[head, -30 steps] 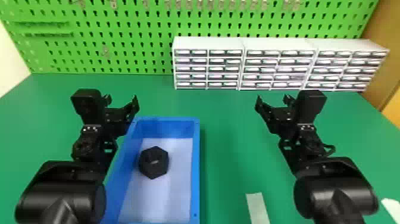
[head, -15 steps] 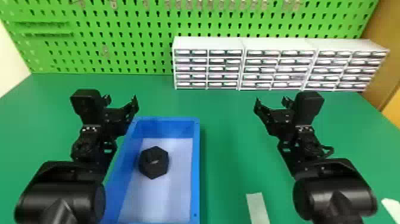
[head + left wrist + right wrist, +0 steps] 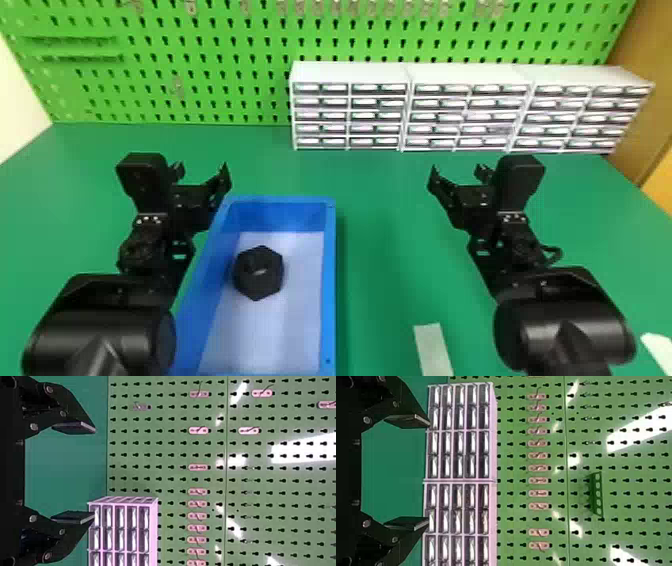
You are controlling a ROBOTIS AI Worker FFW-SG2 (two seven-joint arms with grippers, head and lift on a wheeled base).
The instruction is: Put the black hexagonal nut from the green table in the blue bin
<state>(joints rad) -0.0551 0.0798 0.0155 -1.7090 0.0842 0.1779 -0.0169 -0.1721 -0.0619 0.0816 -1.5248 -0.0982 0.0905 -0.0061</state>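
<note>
Left claw (image 3: 201,171) and right claw (image 3: 458,172) gape, pointing forward.

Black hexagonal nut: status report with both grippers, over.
Left gripper open, empty. Right gripper open, empty. Black hexagonal nut inside blue bin. Nothing covering it.

From above and well back, a camera on the robot's head looks forward and down across the green surface (image 3: 380,250) to the pegboard (image 3: 200,90) and white drawer cabinets (image 3: 465,105) behind. Cameras on the wrists of the left arm (image 3: 100,330) and right arm (image 3: 565,325), nearer the pegboard, face it almost squarely, their views turned sideways. All three views share parts of the pegboard, the cabinets and the surface.
</note>
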